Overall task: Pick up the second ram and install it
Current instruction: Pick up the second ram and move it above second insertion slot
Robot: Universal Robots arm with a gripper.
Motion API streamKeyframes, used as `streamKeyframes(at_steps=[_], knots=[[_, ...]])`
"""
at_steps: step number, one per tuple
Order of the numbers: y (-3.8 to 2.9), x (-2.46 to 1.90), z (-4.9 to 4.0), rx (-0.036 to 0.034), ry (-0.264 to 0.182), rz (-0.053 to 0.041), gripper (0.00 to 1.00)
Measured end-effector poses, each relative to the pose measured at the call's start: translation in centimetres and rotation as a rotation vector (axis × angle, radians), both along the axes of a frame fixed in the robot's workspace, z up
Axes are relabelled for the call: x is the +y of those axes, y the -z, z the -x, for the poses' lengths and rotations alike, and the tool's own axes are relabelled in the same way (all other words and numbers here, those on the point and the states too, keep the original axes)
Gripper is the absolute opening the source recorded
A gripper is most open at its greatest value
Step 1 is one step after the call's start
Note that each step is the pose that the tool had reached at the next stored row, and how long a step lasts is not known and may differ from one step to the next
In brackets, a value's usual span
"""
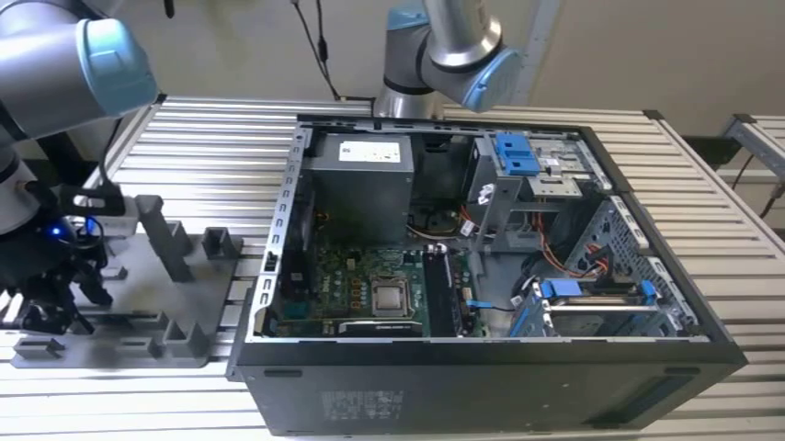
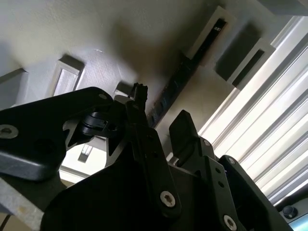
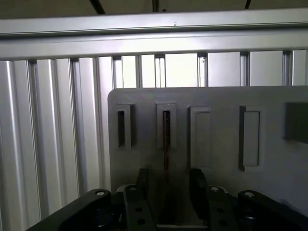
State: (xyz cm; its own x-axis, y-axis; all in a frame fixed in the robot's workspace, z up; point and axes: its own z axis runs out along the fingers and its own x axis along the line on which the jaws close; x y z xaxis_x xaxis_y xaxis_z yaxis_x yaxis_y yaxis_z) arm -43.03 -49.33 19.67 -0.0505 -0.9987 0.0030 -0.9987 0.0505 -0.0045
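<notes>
My pincer [image 3: 169, 174] apart, straddling second ram [image 3: 166, 137] (edge-on, upright in grey tray [image 3: 219, 98] slot); gap each side.

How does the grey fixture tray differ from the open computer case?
The fixture tray is pale grey and low, with upright posts; the computer case is black, a deep box. The tray holds the second ram on edge in a slot, between the fingers of the open gripper; the case holds a green motherboard. Both rest on the slatted table.
</notes>
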Motion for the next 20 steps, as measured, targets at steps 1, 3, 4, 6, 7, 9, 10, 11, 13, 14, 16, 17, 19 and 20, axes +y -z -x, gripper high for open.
streamKeyframes(at_steps=[1,3,4,6,7,9,10,11,13,14,16,17,19,20], knots=[[0.01,-0.09,0.00,-0.0001,0.000,0.0000,0.48],[0.02,-0.27,0.00,0.0000,0.000,-0.0001,0.48],[0.02,-0.30,0.00,-0.0001,0.000,-0.0002,0.48],[0.03,-0.29,0.00,0.0000,0.000,-0.0003,0.48],[0.03,-0.29,0.00,0.0000,0.000,-0.0004,0.48],[0.04,-0.30,0.00,-0.0002,0.000,-0.0006,0.48],[0.04,-0.30,0.00,-0.0001,0.000,-0.0005,0.48],[0.04,-0.30,0.00,-0.0001,0.000,-0.0006,0.48],[0.04,-0.30,-0.01,-0.0002,0.000,-0.0007,0.45],[0.04,-0.30,0.00,-0.0001,0.000,-0.0006,0.39],[0.04,-0.30,0.00,-0.0001,0.000,-0.0007,0.33],[0.04,-0.30,0.00,-0.0001,0.000,-0.0006,0.27],[0.04,-0.30,0.00,-0.0001,0.000,-0.0006,0.27],[0.04,-0.30,0.00,-0.0001,0.000,-0.0007,0.21]])
